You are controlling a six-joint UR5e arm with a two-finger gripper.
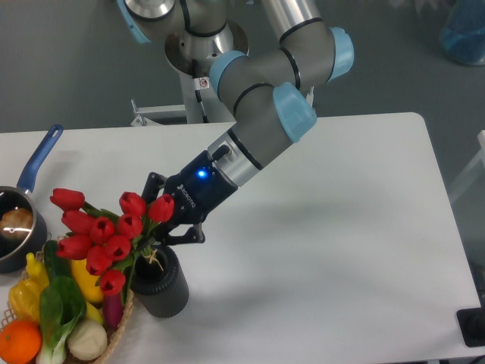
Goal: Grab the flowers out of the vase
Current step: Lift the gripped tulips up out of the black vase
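A bunch of red tulips, the flowers point(106, 233), leans out to the left above the vase point(161, 282), a dark grey ribbed pot near the table's front edge. Their green stems run down to the right toward the vase's mouth, and the stem ends look just above or at the rim. My gripper point(168, 224) is shut on the stems right above the vase, its black fingers on either side of the bunch. The arm reaches in from the upper right.
A wicker basket point(114, 345) with a yellow pepper, greens, an orange and an onion sits at the front left, touching the vase's left side. A blue-handled saucepan point(17, 227) stands at the left edge. The white table point(341, 227) extends to the right.
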